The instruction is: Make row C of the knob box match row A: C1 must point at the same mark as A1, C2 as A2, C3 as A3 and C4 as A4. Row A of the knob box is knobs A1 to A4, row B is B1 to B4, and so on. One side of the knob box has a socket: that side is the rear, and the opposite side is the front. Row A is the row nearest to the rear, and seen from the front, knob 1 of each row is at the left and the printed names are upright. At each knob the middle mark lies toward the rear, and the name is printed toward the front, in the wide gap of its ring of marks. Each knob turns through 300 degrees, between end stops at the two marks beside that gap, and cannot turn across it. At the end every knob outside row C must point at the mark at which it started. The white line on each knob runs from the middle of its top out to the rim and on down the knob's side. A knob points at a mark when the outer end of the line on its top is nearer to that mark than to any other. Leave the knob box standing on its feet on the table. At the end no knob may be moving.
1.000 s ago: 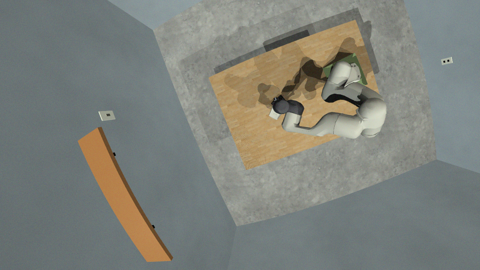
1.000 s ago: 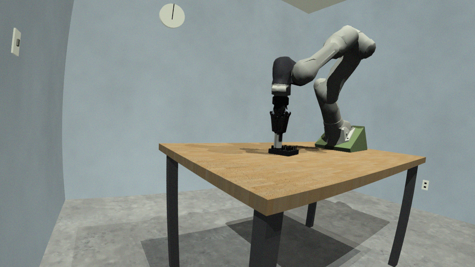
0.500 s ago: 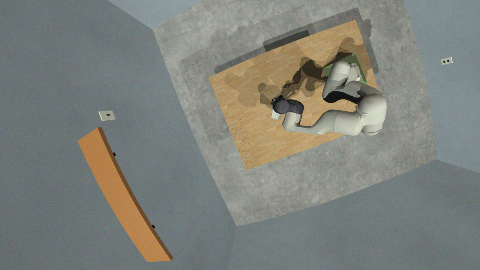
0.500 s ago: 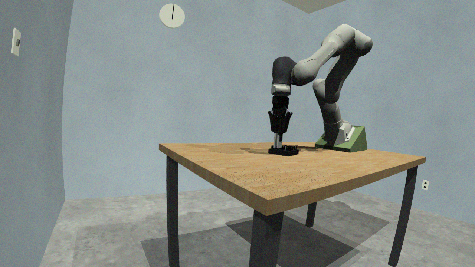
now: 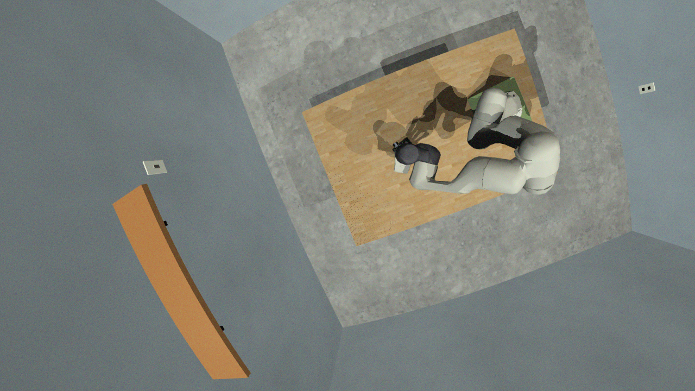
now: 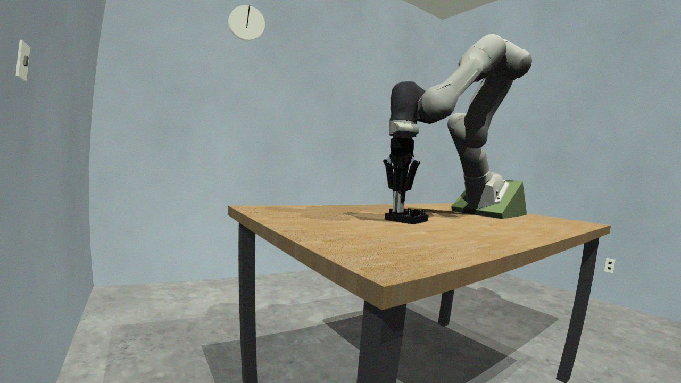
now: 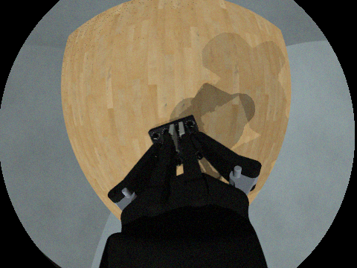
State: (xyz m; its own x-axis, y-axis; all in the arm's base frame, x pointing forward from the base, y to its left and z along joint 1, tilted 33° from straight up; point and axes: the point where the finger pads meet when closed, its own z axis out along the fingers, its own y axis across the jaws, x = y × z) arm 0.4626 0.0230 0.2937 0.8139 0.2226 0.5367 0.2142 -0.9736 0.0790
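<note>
The small black knob box (image 6: 413, 217) (image 7: 159, 135) stands on its feet on the wooden table (image 6: 381, 252) (image 5: 379, 209) (image 7: 124, 80), near the middle of the far part. In the top view the arm's wrist hides almost all of it; only a black corner (image 5: 398, 144) shows. My gripper (image 6: 398, 207) (image 7: 178, 129) points straight down onto the box's left end as the exterior camera sees it. Its fingers are shut narrowly on one knob of the box. The fingers hide that knob, so I cannot tell its name or where its white line points.
The arm's green base mount (image 6: 509, 202) (image 5: 478, 99) sits at the middle of the table's far right edge. The arm arches over the table between the mount and the box. The table's edges lie well away from the box on every side.
</note>
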